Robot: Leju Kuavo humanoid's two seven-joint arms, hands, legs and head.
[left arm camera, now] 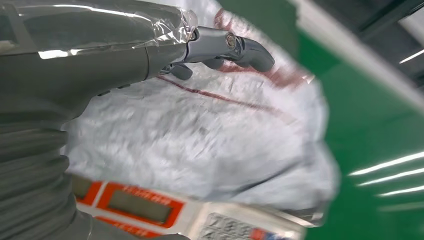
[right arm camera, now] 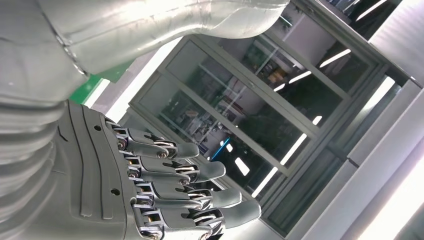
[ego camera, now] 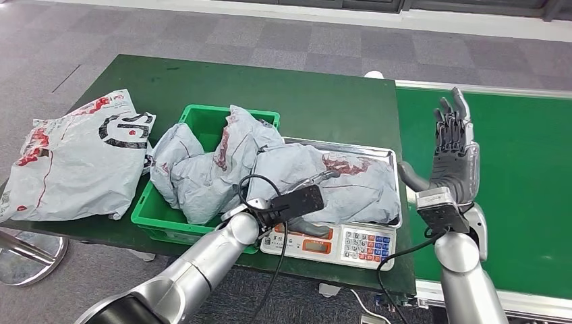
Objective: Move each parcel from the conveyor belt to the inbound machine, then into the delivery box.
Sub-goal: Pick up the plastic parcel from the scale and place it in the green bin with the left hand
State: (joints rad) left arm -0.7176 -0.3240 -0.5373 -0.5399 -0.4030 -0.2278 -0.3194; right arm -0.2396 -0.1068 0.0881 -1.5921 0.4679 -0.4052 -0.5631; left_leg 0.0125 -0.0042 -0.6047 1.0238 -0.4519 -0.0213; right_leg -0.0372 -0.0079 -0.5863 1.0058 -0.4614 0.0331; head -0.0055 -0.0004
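A grey parcel (ego camera: 354, 183) with red print lies on the steel tray of the scale (ego camera: 337, 244). My left hand (ego camera: 318, 179) is at this parcel's near-left side. In the left wrist view its index finger reaches across the parcel (left arm camera: 200, 145) above the scale's display (left arm camera: 140, 205); the tips of other fingers show beneath, but I cannot tell whether it grips. My right hand (ego camera: 455, 145) is raised, palm open and fingers spread, over the green conveyor belt (ego camera: 526, 169), holding nothing. Its straight fingers (right arm camera: 190, 172) show in the right wrist view. Several grey parcels (ego camera: 216, 162) fill the green box (ego camera: 202, 116).
A large grey bag (ego camera: 74, 155) with red and black print lies on the dark green table (ego camera: 303, 94) left of the box. A black cable (ego camera: 276, 270) hangs from my left wrist. A metal stand base (ego camera: 30, 256) sits on the floor at the near left.
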